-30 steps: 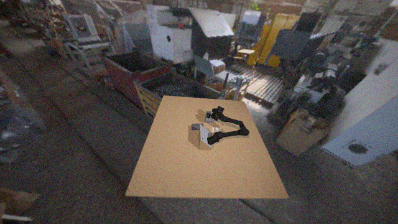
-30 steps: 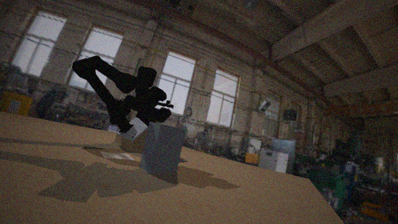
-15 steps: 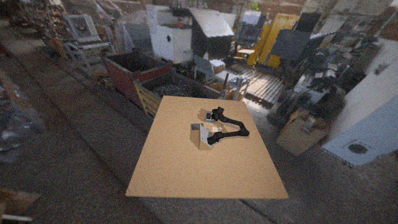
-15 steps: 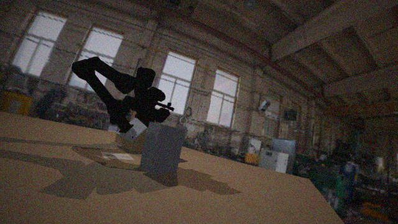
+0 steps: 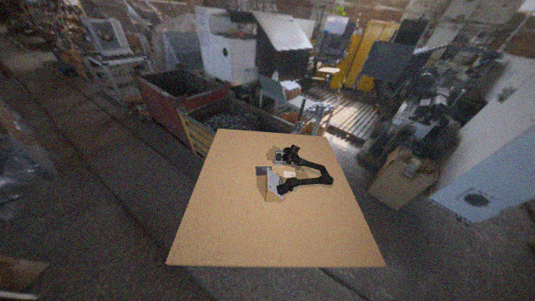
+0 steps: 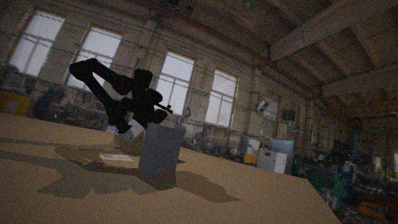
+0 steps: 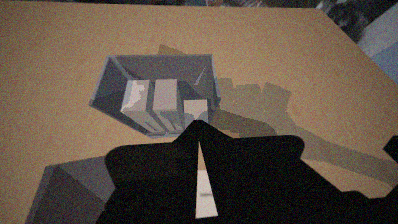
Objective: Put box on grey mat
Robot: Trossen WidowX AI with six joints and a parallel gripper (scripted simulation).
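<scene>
box feel: can't touch it from here lol, but my guess is light, stiff cardboard, a bit slick on the flat faces. Squeeze too hard and it'd probably dent.
where to grab: I'd go across the narrow thickness, near the top, with the pads flat on the two broad faces. The gaps look tight, so a fat fingertip could knock a neighbour over.
ER box: it's one of the three standing in the bin (image 5: 275, 157) (image 6: 161, 149) (image 7: 160, 57), but no code is readable, so could be the left box (image 7: 136, 95), middle box (image 7: 165, 95) or right box (image 7: 195, 107) in the wrist view.
bin on worktop: closer to the far edge of the worktop (image 5: 251, 234) (image 6: 249, 193) (image 7: 300, 50) than the near one in the top view, well in from both far corners.
pincer: fingers together, nothing clamped in the gripper (image 5: 287, 155) (image 6: 160, 116) (image 7: 197, 124).
box vs pincer: all three sit lower than the tips. In the wrist view the right one is just past them, the other two off to the left.
next move: get a code readable first, imo, then open up.
</scene>
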